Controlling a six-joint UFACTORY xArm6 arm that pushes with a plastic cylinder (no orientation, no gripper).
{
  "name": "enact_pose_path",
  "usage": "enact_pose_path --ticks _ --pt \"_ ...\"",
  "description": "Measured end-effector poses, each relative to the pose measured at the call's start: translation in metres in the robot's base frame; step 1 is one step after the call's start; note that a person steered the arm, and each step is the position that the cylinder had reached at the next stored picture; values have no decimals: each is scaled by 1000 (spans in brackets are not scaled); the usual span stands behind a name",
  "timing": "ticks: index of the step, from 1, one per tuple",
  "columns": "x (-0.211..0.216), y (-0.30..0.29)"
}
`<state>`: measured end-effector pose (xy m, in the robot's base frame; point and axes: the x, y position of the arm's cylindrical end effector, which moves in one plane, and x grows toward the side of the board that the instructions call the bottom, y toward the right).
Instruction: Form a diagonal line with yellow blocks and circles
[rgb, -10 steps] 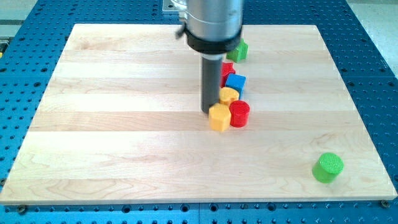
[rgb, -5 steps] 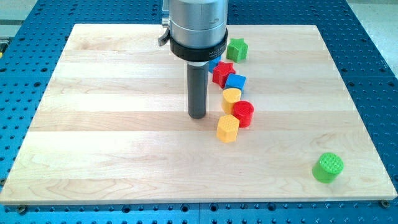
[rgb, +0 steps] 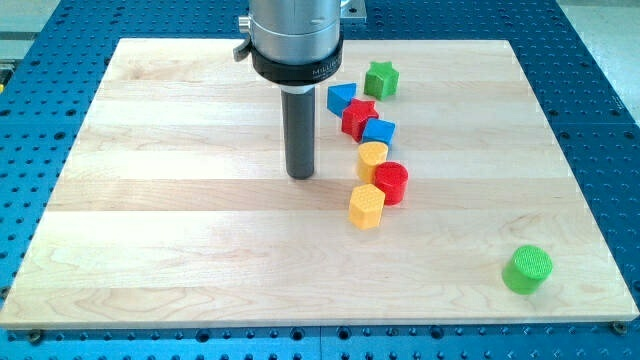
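My tip rests on the board, apart from the blocks and to the left of the cluster. A yellow hexagonal block lies to the tip's lower right. A rounded yellow block sits above it, touching a red circle on its right. A green circle stands alone near the view's bottom right.
Above the yellow blocks a blue cube, a red star, a blue triangular block and a green star run up toward the view's top. The wooden board sits on a blue perforated table.
My tip has moved left and slightly up, away from the yellow hexagonal block it was touching. That block ended up a little lower and to the right; the blue triangular block is now uncovered.
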<state>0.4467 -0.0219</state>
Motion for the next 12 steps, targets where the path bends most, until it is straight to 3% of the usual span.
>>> enact_pose_path --ticks 1,2,3,5,8,9,10,11,12 --pt "-2 -47" --pt "22 11" --pt "55 18" --pt "85 125" --pt "43 132" --pt "90 168" --pt "99 141" --pt "114 36" --pt "72 -28"
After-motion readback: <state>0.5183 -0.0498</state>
